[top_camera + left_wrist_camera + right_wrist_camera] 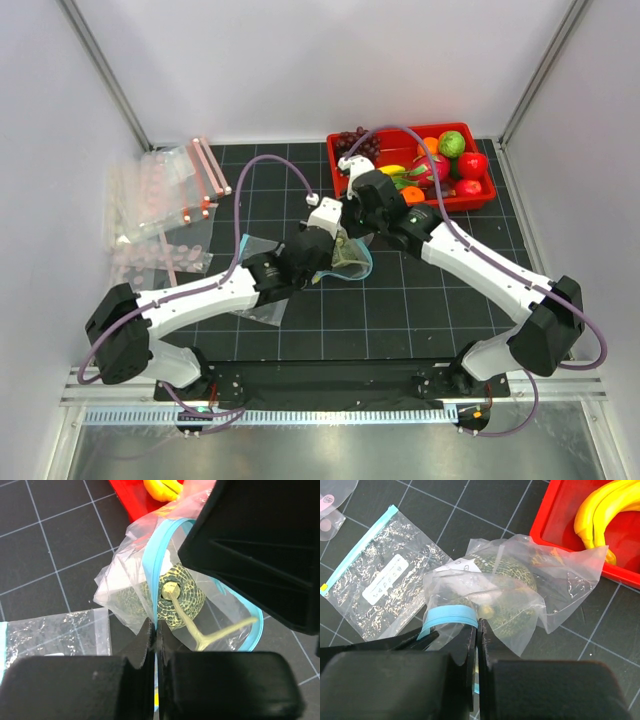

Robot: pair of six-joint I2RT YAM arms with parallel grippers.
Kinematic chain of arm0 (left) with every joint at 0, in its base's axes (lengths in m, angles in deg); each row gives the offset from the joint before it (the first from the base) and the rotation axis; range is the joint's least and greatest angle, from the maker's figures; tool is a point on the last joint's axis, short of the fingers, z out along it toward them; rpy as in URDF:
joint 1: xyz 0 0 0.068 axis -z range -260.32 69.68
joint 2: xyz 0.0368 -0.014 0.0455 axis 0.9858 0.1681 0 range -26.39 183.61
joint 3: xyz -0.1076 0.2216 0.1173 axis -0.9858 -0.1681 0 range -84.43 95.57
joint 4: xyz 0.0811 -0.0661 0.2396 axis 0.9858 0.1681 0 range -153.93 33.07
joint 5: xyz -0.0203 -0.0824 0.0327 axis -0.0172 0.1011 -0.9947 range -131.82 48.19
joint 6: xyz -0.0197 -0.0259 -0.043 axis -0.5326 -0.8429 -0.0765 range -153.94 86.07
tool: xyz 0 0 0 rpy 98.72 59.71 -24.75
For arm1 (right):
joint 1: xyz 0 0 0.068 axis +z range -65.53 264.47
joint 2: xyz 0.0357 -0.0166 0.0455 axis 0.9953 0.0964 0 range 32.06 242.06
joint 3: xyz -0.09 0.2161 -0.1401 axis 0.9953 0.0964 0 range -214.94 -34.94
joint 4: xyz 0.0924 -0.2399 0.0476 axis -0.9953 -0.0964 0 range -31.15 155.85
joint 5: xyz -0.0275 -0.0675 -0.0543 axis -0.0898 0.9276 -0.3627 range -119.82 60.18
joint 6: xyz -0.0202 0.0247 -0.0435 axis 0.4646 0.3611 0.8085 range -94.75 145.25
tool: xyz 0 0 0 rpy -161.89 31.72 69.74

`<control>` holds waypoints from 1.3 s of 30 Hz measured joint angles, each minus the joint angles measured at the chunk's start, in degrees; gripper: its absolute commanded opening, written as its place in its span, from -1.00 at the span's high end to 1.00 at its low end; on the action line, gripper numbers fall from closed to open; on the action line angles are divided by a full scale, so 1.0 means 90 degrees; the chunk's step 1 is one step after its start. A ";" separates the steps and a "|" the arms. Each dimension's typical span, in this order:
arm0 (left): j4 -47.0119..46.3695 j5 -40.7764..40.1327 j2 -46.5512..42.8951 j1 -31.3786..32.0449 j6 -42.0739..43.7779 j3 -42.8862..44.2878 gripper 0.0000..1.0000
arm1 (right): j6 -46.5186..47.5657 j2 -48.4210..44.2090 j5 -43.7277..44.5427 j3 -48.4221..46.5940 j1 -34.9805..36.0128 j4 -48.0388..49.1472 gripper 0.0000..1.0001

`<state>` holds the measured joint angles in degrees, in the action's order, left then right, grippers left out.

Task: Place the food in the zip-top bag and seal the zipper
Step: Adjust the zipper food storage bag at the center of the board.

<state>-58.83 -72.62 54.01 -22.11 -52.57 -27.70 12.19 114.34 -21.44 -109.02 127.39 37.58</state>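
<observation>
The zip-top bag (352, 262) lies mid-table with the green melon (182, 597) inside it. Its teal-blue zipper (152, 565) is curled open around the melon. My left gripper (156, 628) is shut on the zipper strip at the bag's mouth. My right gripper (477, 626) is shut on the same strip (449, 616), opposite the left. The melon also shows through the plastic in the right wrist view (507, 587). In the top view the left gripper (325, 260) and the right gripper (352, 238) meet over the bag. The banana (597, 510) and a small red fruit (472, 165) lie in the red tray (490, 196).
The red tray at the back right also holds grapes (355, 140), a green fruit (452, 144) and other toy food. A second flat teal-strip bag (377, 580) lies left of the held one. A pile of clear bags with pink-red strips (165, 205) sits at the far left.
</observation>
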 measured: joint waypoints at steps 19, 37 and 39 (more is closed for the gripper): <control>0.1613 0.1508 -0.0857 -0.2084 -0.1392 0.0274 0.99 | 0.0034 0.0911 -0.0075 -0.0044 0.0134 -0.0061 -0.32; 0.1695 0.1326 -0.1175 -0.2569 -0.1778 -0.0104 0.99 | -0.0634 0.1054 0.0187 -0.0151 0.0818 -0.0347 0.02; 0.1700 0.1275 -0.1217 -0.2572 -0.1785 -0.0104 1.00 | -0.0724 0.1061 0.0301 -0.0151 0.0969 -0.0367 0.31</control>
<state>-43.53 -61.15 43.06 -45.25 -68.63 -28.64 5.68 123.89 -18.73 -110.38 136.11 34.28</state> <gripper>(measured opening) 0.014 0.486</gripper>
